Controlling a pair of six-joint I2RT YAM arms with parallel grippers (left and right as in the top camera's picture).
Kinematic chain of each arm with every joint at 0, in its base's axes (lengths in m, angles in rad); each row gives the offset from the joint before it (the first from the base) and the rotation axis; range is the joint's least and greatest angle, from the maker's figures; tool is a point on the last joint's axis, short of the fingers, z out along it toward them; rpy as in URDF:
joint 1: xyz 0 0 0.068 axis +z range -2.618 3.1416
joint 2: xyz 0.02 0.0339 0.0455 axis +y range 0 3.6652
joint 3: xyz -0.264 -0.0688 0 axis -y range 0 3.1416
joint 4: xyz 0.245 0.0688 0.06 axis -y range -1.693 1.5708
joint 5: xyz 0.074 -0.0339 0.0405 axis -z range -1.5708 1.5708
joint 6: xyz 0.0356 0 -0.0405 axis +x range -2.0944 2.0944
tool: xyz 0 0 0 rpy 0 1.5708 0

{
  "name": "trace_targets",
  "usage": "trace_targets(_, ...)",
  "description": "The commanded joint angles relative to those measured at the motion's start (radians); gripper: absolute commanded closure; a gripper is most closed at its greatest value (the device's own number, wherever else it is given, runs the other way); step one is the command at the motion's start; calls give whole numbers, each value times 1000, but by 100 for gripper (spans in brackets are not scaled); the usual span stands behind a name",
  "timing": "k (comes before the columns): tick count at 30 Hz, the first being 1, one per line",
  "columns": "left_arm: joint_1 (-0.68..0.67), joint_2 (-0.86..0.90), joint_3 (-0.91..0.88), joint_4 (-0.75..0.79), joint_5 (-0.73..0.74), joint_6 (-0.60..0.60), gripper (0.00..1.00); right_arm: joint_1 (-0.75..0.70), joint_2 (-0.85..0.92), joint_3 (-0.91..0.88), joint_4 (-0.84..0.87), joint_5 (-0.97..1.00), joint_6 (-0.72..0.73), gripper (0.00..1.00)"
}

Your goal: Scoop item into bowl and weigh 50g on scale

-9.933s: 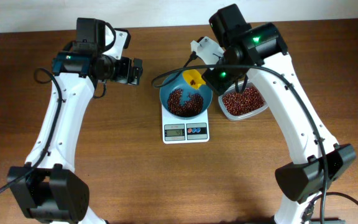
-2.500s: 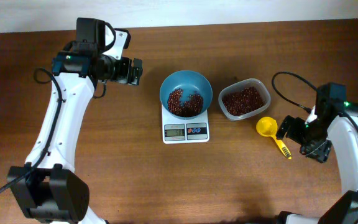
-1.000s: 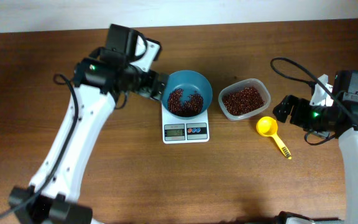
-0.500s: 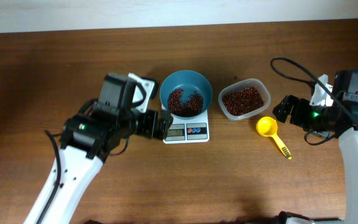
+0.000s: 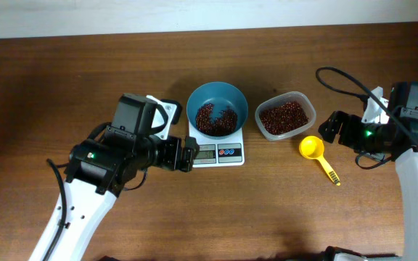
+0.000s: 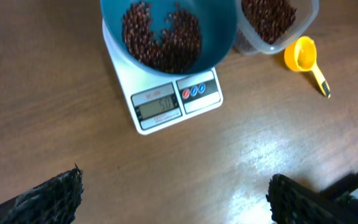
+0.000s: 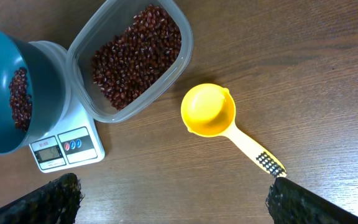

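Beans (image 5: 215, 119): lying heaped in the teal bowl (image 5: 218, 93) atop the scale (image 5: 238, 158), suggesting scooping over. Holding both released and empty: left pincer (image 5: 187, 154) just beside the scale, right pincer (image 5: 330, 128) near the yellow scoop (image 5: 311, 147). Remaining, probably: confirming the 50 on the display (image 6: 159, 106).

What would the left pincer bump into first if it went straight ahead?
Probably the scale, at its display end. The left pincer points at it from close by, though its height is unclear.
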Motion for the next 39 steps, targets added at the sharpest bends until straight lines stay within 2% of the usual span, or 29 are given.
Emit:
trace_targets(1,2,-13,-10,-18,12,-9,1,5,4,11,0,-12,-4,1)
trace_targets(11,2,-20,-10,-29,-1,-8,1,5,4,11,0,-12,-4,1)
trace_targets(14,22,-126,-33,-31,-46,-9,1,5,4,11,0,-12,-4,1)
trace_targets(19,220,-465,-314,115,-10,-9,1,5,4,11,0,-12,-4,1)
trace_targets(21,320,-629,-504,216,51,-8,1,5,4,11,0,-12,-4,1)
trace_targets(25,347,-854,-714,287,38,-9,1,5,4,11,0,-12,-4,1)
trace_targets(28,348,-999,-838,339,-68,-9,1,5,4,11,0,-12,-4,1)
trace_targets(33,414,-1114,-977,476,-230,-9,1,5,4,11,0,-12,-4,1)
trace_targets(39,472,-1223,-1117,621,-320,-48,1,5,4,11,0,-12,-4,1)
